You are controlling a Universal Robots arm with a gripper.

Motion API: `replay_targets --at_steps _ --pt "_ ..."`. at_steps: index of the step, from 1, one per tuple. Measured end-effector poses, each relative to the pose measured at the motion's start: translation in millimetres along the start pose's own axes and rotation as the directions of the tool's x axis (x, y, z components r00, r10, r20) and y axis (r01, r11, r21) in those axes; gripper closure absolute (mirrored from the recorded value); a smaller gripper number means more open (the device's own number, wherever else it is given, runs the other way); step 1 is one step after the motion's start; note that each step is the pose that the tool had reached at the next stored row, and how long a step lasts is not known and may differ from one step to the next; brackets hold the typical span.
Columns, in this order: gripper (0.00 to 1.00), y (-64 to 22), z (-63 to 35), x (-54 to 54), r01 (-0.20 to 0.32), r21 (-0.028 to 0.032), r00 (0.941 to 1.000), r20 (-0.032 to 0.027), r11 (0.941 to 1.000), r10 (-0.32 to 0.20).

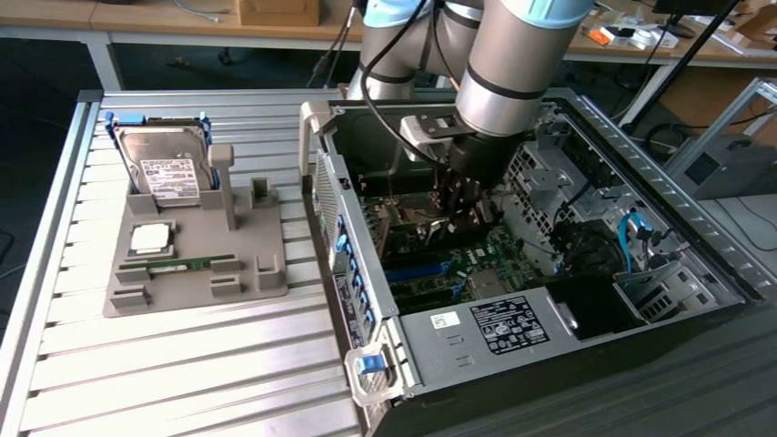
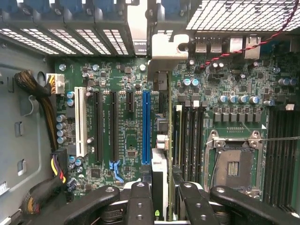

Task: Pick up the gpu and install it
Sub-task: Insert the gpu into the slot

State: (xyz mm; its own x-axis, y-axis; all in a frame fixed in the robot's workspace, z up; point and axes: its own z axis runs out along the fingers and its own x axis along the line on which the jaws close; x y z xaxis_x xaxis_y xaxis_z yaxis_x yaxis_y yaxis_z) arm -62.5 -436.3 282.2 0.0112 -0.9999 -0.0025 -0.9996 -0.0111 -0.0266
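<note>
My gripper (image 1: 468,202) is lowered inside the open computer case (image 1: 680,228), just above the green motherboard (image 1: 486,259). In the wrist view its black fingers (image 2: 140,204) are shut on the gpu (image 2: 160,173), which is seen edge-on between them. The card's silver end bracket (image 2: 161,47) reaches the case's rear wall. The card's edge runs alongside the long blue slot (image 2: 146,126) on the motherboard (image 2: 122,140). Whether the card is seated in a slot I cannot tell.
A grey holder (image 1: 195,264) on the slatted table at the exterior view's left carries a silver hard drive (image 1: 164,168), a processor chip (image 1: 149,238) and a green RAM stick (image 1: 188,265). Drive cage (image 1: 552,173) and cables (image 1: 631,237) crowd the case's far side.
</note>
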Motion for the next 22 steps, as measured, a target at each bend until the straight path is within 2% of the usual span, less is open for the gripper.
replay_targets --at_steps 22 --pt "0.73 8.6 3.2 0.0 0.000 0.0000 1.0000 -0.0001 1.0000 0.000"
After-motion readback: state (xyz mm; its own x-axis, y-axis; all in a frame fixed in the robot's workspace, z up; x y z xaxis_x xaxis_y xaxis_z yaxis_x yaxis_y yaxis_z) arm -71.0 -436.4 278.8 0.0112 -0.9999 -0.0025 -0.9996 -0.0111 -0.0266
